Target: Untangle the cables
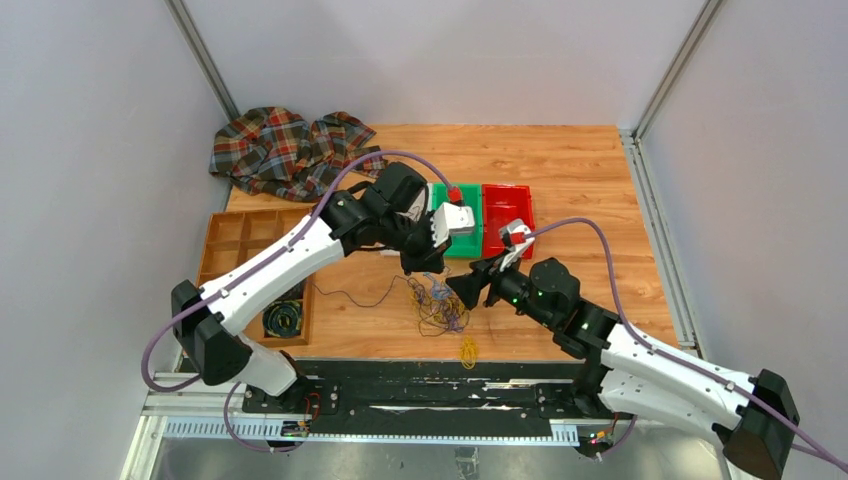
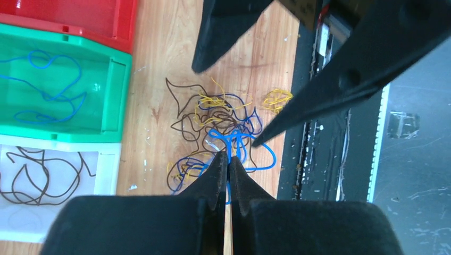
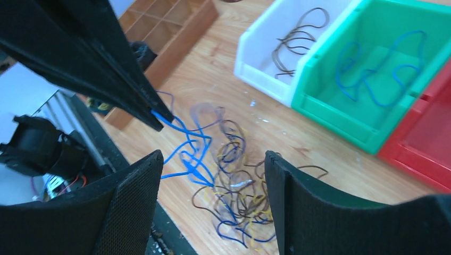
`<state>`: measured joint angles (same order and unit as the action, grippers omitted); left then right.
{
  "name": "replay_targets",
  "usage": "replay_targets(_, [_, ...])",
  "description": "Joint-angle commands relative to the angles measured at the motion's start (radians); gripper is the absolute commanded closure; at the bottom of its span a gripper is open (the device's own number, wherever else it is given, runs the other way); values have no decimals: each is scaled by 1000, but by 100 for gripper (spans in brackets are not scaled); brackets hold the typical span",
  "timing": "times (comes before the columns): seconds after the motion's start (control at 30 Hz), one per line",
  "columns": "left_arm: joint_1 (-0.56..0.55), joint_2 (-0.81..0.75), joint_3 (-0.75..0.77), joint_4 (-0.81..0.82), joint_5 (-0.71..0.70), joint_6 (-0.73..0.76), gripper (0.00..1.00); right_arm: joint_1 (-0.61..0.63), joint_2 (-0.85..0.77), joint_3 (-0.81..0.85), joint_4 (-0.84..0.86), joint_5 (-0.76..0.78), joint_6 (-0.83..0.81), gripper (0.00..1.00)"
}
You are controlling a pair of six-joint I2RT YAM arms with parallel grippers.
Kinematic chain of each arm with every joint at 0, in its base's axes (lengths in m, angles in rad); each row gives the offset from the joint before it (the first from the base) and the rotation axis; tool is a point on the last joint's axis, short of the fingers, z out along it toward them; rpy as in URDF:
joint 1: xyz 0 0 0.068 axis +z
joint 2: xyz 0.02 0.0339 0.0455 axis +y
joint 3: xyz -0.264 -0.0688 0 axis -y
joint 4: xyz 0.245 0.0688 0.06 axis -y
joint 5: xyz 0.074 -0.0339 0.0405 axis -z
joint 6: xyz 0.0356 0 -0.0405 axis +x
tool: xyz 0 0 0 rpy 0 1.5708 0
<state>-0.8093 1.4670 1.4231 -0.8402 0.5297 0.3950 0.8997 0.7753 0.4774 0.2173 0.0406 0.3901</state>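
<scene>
Top external: cables (image 1: 438,305) on wooden tabletop (image 1: 580,170), pale walls (image 1: 440,50)

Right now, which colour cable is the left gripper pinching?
The blue cable: it runs up to the shut left gripper; brown cables and yellow cables lie loose on the table.

Your cables (image 1: 437,305) lie tangled mid-worktop (image 1: 580,170), your left pincer (image 2: 228,156) over them and your right pincer (image 3: 213,156) just right of them. A row of bins (image 1: 505,205) sits behind. A divided tray (image 1: 240,235) lies left, with a cloth (image 1: 290,150) behind it.
</scene>
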Motion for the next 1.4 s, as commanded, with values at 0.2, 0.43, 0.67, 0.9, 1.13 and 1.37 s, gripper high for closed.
replay_targets(0.2, [-7, -85, 97, -91, 11, -60, 99, 67, 112, 74, 136, 48, 4, 30])
replay_targets(0.43, [-6, -103, 119, -118, 27, -72, 99, 67, 195, 96, 184, 94, 41, 38])
replay_targets(0.67, [-7, -108, 90, -119, -32, -34, 99, 68, 120, 63, 181, 14, 52, 37])
replay_targets(0.9, [-7, -97, 102, -117, -33, -38, 99, 70, 44, 29, 152, 23, 62, 36])
replay_targets(1.13, [-7, -88, 117, -117, 5, -68, 99, 70, 113, 94, 147, 26, 51, 36])
replay_targets(1.37, [-7, -92, 124, -159, 57, -48, 99, 70, 203, 128, 227, 73, 59, 38])
